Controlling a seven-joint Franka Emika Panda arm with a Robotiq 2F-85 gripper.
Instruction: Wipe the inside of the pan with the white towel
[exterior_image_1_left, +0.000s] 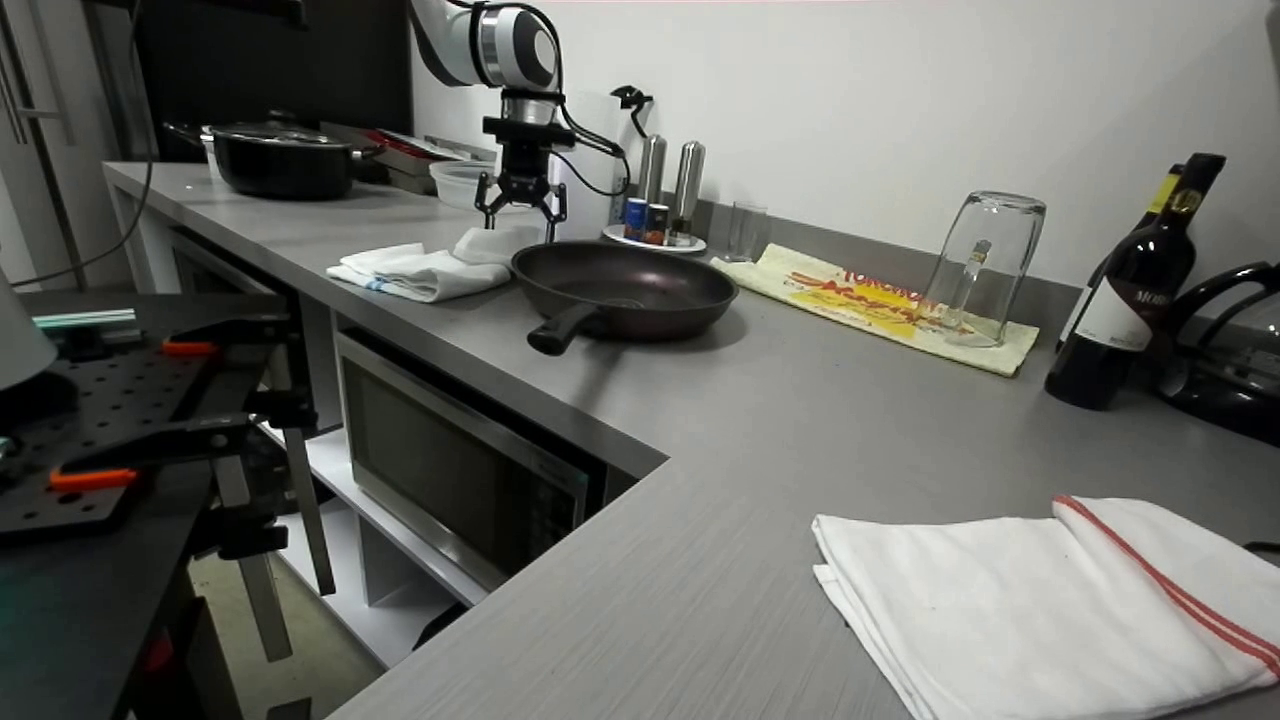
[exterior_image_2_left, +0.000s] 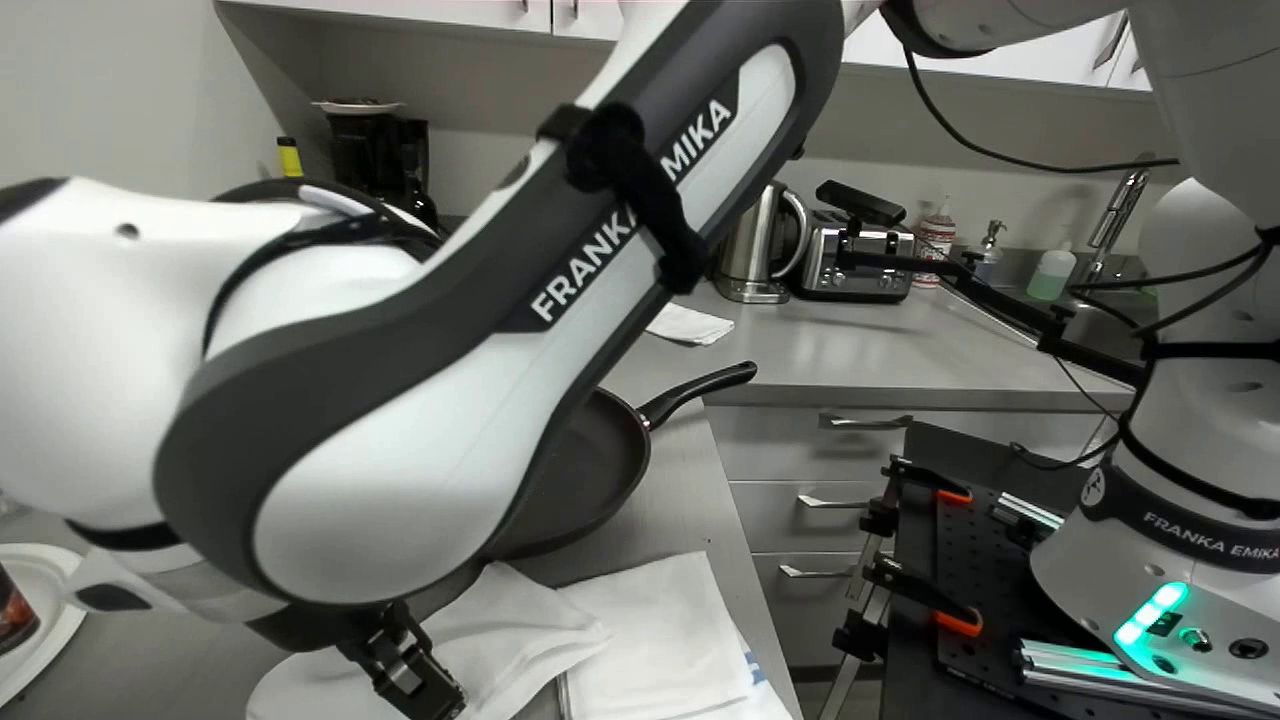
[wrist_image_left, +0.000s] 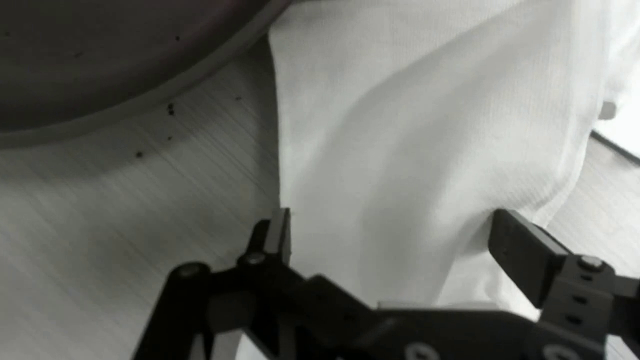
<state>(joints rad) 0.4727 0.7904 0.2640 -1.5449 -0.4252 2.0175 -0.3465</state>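
The dark pan (exterior_image_1_left: 640, 285) sits upright on the grey counter, handle towards the counter edge. It is partly hidden by the arm in an exterior view (exterior_image_2_left: 590, 470) and cut off in the wrist view (wrist_image_left: 100, 60). A rumpled white towel (exterior_image_1_left: 495, 243) lies beside the pan; it also shows in the wrist view (wrist_image_left: 400, 140) and an exterior view (exterior_image_2_left: 525, 630). A folded white towel with blue marks (exterior_image_1_left: 420, 272) lies against it. My gripper (exterior_image_1_left: 520, 225) is open over the rumpled towel, fingers wide apart (wrist_image_left: 390, 230), cloth between and below them. The right finger looks to touch a fold.
A white towel with red stripes (exterior_image_1_left: 1040, 610) lies at the near corner. A plate with shakers (exterior_image_1_left: 655, 240), yellow cloth (exterior_image_1_left: 850, 290), upturned glass pitcher (exterior_image_1_left: 985, 270) and wine bottle (exterior_image_1_left: 1125, 290) stand along the wall. A black pot (exterior_image_1_left: 285, 160) stands at the far end.
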